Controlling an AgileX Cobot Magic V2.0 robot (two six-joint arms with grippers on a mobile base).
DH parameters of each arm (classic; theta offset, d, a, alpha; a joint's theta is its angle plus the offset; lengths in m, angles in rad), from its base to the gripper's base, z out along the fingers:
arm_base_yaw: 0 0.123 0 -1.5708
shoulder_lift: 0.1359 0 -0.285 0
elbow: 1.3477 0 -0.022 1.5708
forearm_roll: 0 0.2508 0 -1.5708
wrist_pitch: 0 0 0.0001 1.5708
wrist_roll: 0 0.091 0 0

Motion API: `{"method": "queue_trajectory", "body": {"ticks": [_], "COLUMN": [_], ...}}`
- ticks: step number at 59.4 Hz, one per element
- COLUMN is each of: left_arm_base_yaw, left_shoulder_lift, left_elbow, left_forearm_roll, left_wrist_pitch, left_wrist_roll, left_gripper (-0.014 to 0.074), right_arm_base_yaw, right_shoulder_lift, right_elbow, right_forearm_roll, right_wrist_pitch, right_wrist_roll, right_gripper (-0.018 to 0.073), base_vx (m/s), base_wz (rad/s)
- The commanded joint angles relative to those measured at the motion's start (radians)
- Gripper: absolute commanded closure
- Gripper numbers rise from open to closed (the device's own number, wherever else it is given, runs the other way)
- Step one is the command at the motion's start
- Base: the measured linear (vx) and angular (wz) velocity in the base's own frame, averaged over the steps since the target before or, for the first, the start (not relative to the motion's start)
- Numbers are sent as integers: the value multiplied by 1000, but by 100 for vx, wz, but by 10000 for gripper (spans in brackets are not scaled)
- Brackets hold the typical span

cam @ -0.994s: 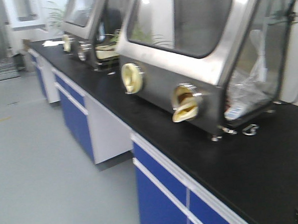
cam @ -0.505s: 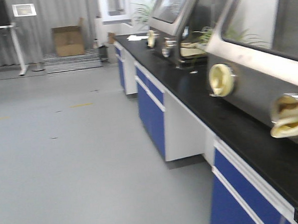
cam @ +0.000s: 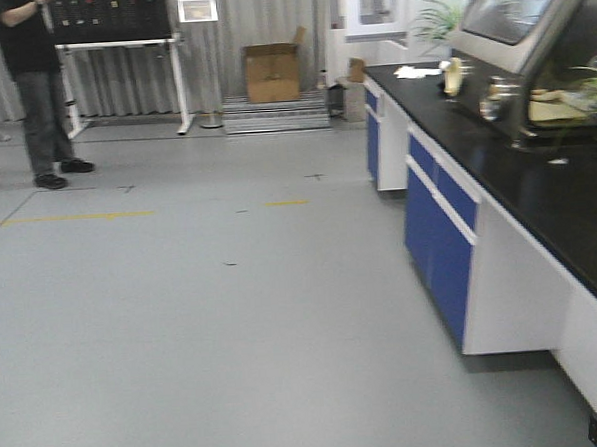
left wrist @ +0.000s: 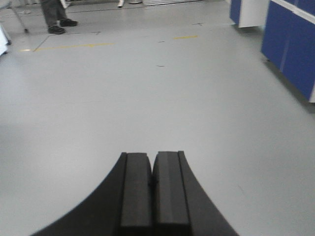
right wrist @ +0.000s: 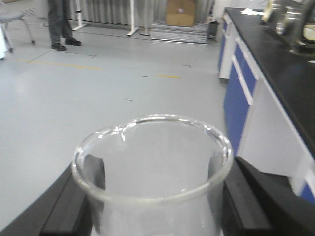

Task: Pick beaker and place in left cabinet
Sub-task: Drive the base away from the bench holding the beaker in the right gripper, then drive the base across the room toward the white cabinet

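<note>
Your right gripper (right wrist: 155,211) has the beaker (right wrist: 152,147) — its jaws are clamped on the glass wall, with black fingers (right wrist: 69,206) showing on either side of it in the right wrist view. The beaker stands upright between them, long axis vertical and open rim uppermost, and it looks empty. Your left gripper (left wrist: 153,194) holds nothing; its pads are pressed together over bare grey floor (left wrist: 147,88). So the right arm is the one that counts.

The left cabinet shows only as a white edge at the far left of both wrist views. The front camera shows open floor, a person (cam: 31,87) far off to the left, and the black-topped bench (cam: 547,190) with blue doors running along the right. You cannot tell which way the shelf lies from the jaws — I judge the base must bring the cabinet fully into view first, and you should carry the beaker upright on the way.
</note>
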Motion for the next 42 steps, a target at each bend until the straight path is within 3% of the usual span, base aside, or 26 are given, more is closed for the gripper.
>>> {"method": "queue_trajectory", "body": {"ticks": [1, 42], "left_arm_base_yaw": [-5, -5], "left_shoulder_lift": [-10, -10], "left_elbow": [-15, -15], "left_forearm_roll": [3, 3], "left_wrist_pitch": [-75, -75], "left_wrist_roll": [-4, -4], "left_gripper": [593, 593], "right_arm_base_yaw": [-4, -4], "right_shoulder_lift": [1, 1], "right_elbow": [-28, -28], "right_forearm_roll": [-27, -27], "right_wrist_pitch": [-23, -23], "right_wrist_roll": [-4, -4], "right_gripper": [563, 563], "base_vx": [33, 47], "base_wz": [42, 29]}}
